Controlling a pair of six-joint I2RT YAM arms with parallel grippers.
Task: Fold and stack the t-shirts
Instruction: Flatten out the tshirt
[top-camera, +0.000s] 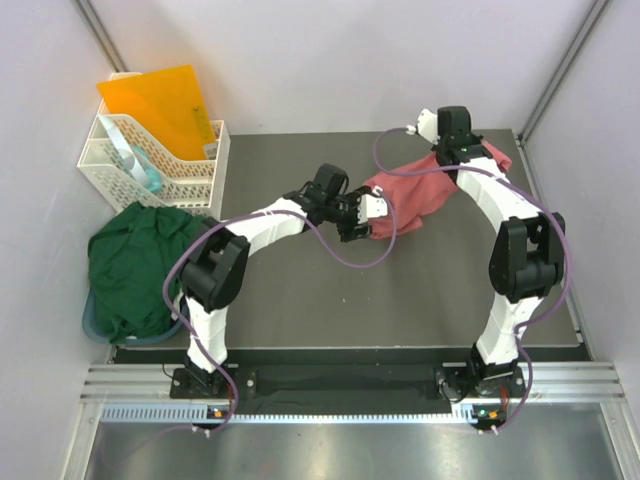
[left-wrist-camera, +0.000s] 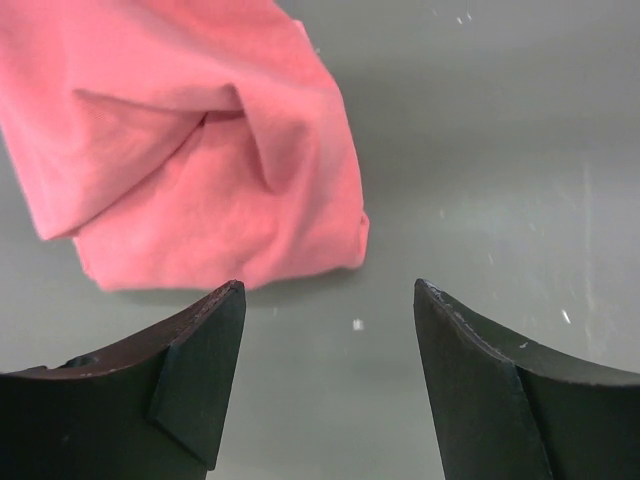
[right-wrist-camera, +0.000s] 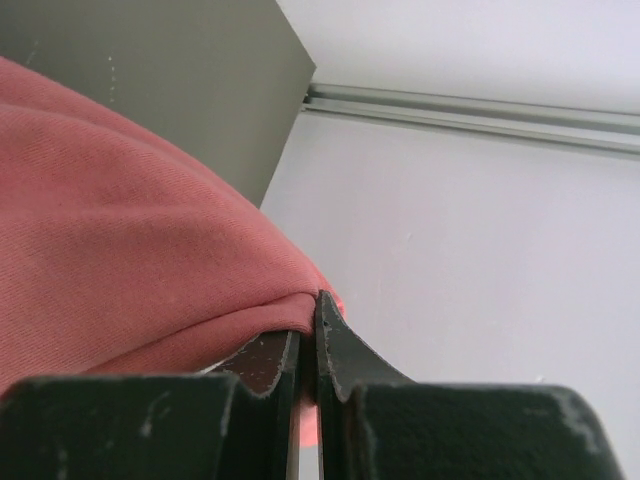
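The salmon-pink t-shirt (top-camera: 425, 190) lies bunched at the back right of the table; it also shows in the left wrist view (left-wrist-camera: 200, 150) and the right wrist view (right-wrist-camera: 110, 230). My right gripper (top-camera: 478, 160) is shut on its far edge and holds that edge up near the back wall. My left gripper (top-camera: 372, 215) is open and empty, its fingertips (left-wrist-camera: 215, 330) just short of the shirt's near corner. The dark green t-shirt (top-camera: 140, 265) lies crumpled off the table's left edge.
A white plastic basket (top-camera: 160, 165) with an orange folder (top-camera: 160, 105) stands at the back left. A blue rim (top-camera: 92, 325) shows under the green shirt. The grey table mat (top-camera: 380, 300) lies between the arms. White walls close in behind and at the sides.
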